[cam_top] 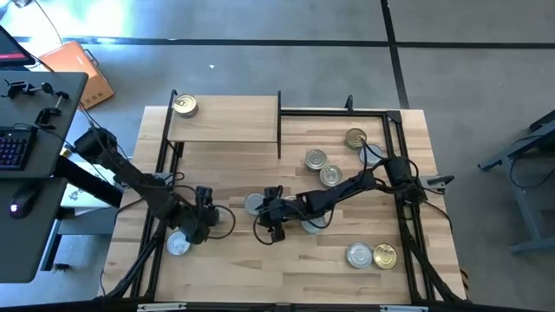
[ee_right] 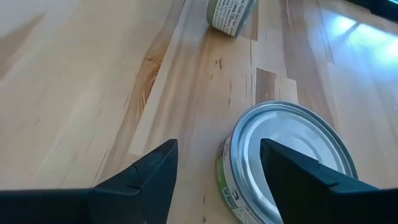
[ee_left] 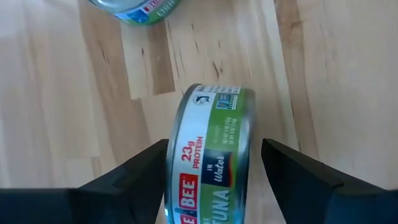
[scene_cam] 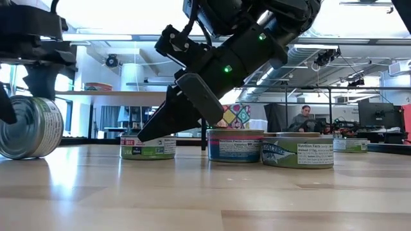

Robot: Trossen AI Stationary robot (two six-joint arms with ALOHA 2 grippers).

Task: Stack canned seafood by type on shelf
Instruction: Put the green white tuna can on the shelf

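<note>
Alone on the shelf (cam_top: pixel 234 121), at its back left corner: one gold-topped tin (cam_top: pixel 185 106). Down on the table (cam_top: pixel 225 269), all the rest. Just right of the shelf, a loose cluster of four tins (cam_top: pixel 330 176), flat, lids up. Near the front right corner, a silver-topped and gold-topped pair (cam_top: pixel 371 255), side by side.

At mid-table, a silver-lidded tin (ee_right: pixel 292 149), flat on the wood with a green and white label, just off the tips of the right gripper (ee_right: pixel 217 149). Fingers spread wide there and angled down at the board, closed on nothing, with the tin nearer one finger than the other. Partly hidden under that same arm, two more tins (cam_top: pixel 312 227).

Toward the front left, a tuna tin (ee_left: pixel 211 168) up on its edge, green label showing, straddled by the left gripper (ee_left: pixel 213 144). Fingers parted to either side of it, with a sliver of wood visible between the tin and one finger.

Beyond the table, in the room behind, a seated person (scene_cam: pixel 305 119) at a desk.
</note>
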